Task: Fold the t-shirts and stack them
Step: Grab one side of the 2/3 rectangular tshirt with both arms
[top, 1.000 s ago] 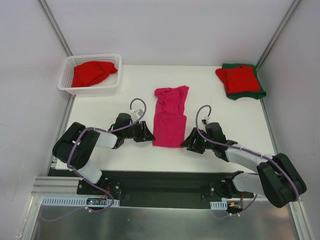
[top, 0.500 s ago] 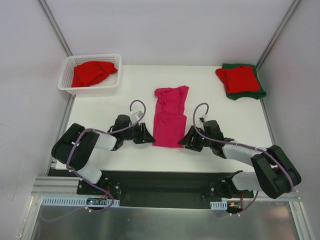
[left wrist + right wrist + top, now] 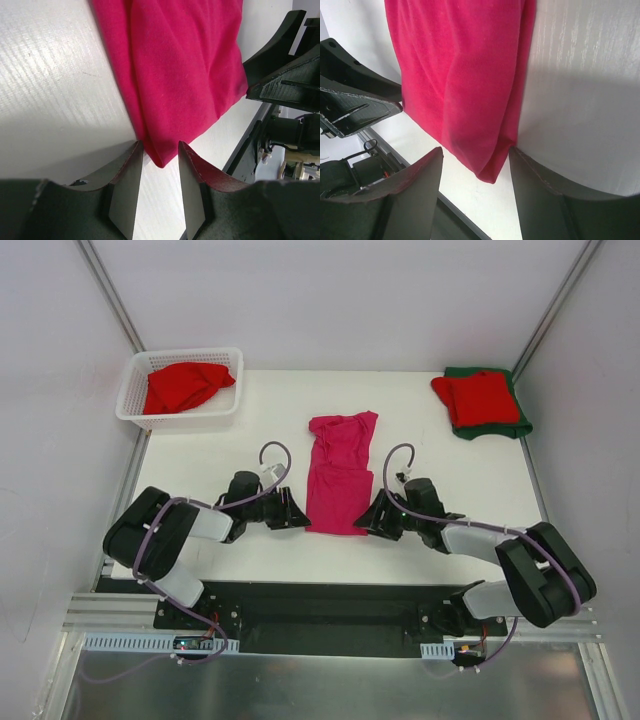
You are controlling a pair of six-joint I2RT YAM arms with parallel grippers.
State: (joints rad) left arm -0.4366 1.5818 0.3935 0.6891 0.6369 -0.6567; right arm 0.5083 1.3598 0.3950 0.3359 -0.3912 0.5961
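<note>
Table (image 3: 200, 455), pink t-shirt (image 3: 340, 480) corners between left end effector (image 3: 159, 147), right end effector (image 3: 475, 152)

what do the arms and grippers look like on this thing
Both match: the left arm and right arm have bulky black joint housings linked by pale grey segments. A thin lilac cable runs along each, looping near the wrist. The left gripper and right gripper are black, each with two broad wedge-shaped fingers. No markings show.
</note>
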